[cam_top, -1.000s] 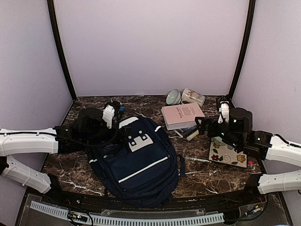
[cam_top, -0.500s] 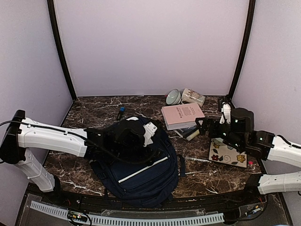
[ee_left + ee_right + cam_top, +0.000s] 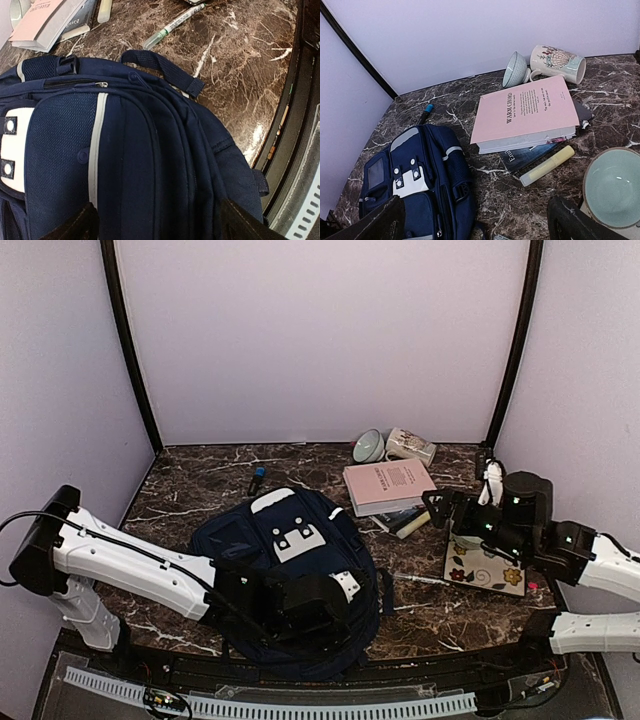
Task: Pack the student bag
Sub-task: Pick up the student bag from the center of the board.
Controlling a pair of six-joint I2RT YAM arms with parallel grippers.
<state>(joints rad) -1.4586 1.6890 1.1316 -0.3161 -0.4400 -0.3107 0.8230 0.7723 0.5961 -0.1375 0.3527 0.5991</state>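
The student bag (image 3: 250, 540) lies flat, front pockets up, in the near middle of the marble table (image 3: 200, 475). Its white patch (image 3: 297, 540) faces up and its near end reaches the table's near edge. The left gripper (image 3: 160, 227) hangs over the bag's near right part, and we see its fingers (image 3: 75, 225) spread wide with the navy fabric filling the space between them. From the wrist view we cannot tell whether the tips touch the cloth. A webbing strap (image 3: 160, 70) from the bag rests on the marble, and a pen (image 3: 175, 25) lies just beyond it, to the right of the bag. The right gripper (image 3: 437, 510) hovers on the right side of the table with its jaws wide apart and nothing between them. Below it, a pale green bowl (image 3: 612, 187) sits on a flowered board (image 3: 485, 570). Farther back, a pink book (image 3: 525, 112) lies on top of a dark book (image 3: 525, 155), with a yellow highlighter (image 3: 547, 165) just on their near side. Against the far wall, a mug (image 3: 557, 62) lies on its side next to a small tipped bowl (image 3: 515, 69). A blue-capped marker (image 3: 426, 112) lies just beyond the bag's far end.
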